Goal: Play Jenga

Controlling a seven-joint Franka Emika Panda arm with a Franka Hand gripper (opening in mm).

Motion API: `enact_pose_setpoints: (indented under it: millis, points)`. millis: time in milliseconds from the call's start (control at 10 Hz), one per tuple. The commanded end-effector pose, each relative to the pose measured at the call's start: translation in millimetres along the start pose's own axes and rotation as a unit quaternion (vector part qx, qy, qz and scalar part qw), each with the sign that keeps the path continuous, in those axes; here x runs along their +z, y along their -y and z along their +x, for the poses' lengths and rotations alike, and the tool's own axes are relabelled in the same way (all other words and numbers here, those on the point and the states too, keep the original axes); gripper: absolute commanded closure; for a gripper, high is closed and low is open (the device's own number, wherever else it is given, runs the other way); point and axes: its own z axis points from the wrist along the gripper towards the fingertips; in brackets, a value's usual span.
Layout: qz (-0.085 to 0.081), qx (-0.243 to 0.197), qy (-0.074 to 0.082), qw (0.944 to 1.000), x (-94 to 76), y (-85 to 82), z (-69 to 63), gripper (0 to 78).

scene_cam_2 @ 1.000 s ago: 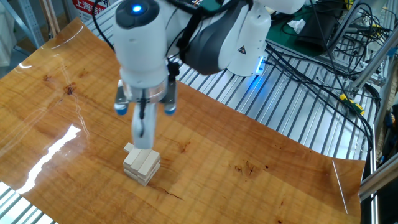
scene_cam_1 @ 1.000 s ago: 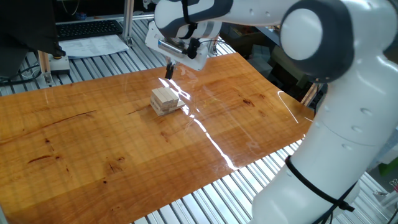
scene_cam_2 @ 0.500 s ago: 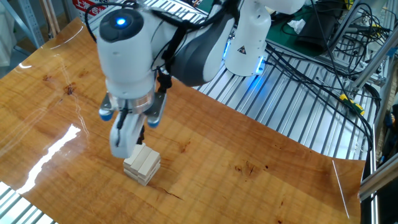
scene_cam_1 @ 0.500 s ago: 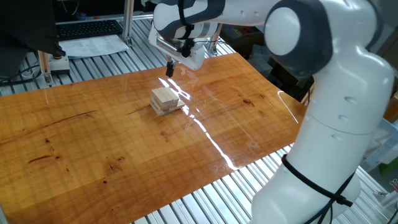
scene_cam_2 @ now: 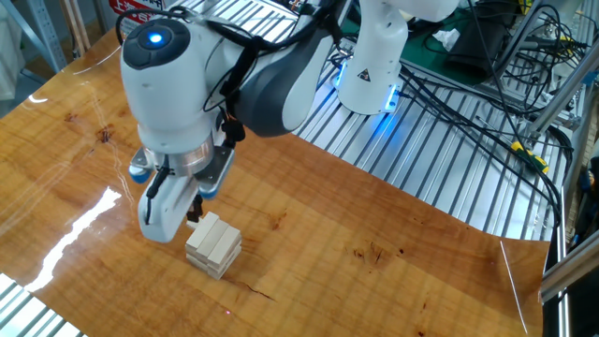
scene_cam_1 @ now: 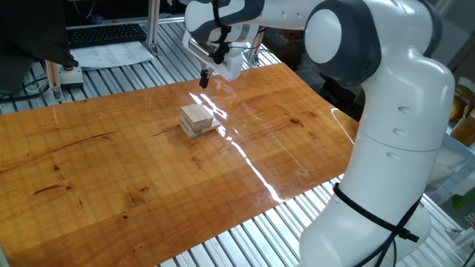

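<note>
The Jenga stack (scene_cam_1: 197, 120) is a low pile of pale wooden blocks in crossed layers on the glossy wooden table (scene_cam_1: 111, 170). In the other fixed view the stack (scene_cam_2: 213, 246) has one block end (scene_cam_2: 194, 223) sticking out on its far left side. My gripper (scene_cam_1: 204, 78) hovers just behind and above the stack, pointing down. Its dark fingers look pressed together with nothing between them. In the other fixed view the gripper (scene_cam_2: 194, 208) hangs right over that protruding end, and the white hand hides most of the fingers. I cannot tell whether it touches the block.
A keyboard (scene_cam_1: 104, 33) and papers (scene_cam_1: 111, 53) lie beyond the table's far edge. The robot's white body (scene_cam_1: 393, 148) stands at the right side. Cables (scene_cam_2: 468, 94) run over the slatted metal bench (scene_cam_2: 440, 178) behind the table.
The hand has swung and turned: in the other fixed view it slid left and down beside the stack. The fingertips drew slightly back from the stack. The blocks have not moved.
</note>
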Motion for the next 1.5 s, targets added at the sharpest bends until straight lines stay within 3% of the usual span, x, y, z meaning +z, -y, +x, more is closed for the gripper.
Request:
enact_pose_setpoints:
  millis: [100,300,400,500,700,1000,1200,1400,1500]
  points:
    - [-0.001,-0.023,-0.008,0.9997,-1.1,-1.3,-2.9,77.6]
    - [-0.005,-0.064,-0.013,0.9978,-1.1,-1.3,-2.9,77.6]
    - [-0.013,-0.082,-0.033,0.996,-1.1,-1.3,-2.9,77.6]
    - [-0.015,-0.092,-0.039,0.9949,-1.1,-1.3,-2.9,77.6]
    - [-0.016,-0.12,-0.04,0.9919,-1.1,-1.3,-2.9,77.6]
    - [-0.013,-0.078,-0.038,0.9962,-0.5,-2.3,-4.7,77.6]
    - [-0.009,-0.027,-0.026,0.9992,4.5,-3.0,-18.3,77.6]
    - [-0.008,0.01,-0.025,0.9996,12.0,-2.6,-30.8,77.6]
    - [-0.005,0.044,-0.018,0.9989,15.6,-5.6,-30.5,77.6]
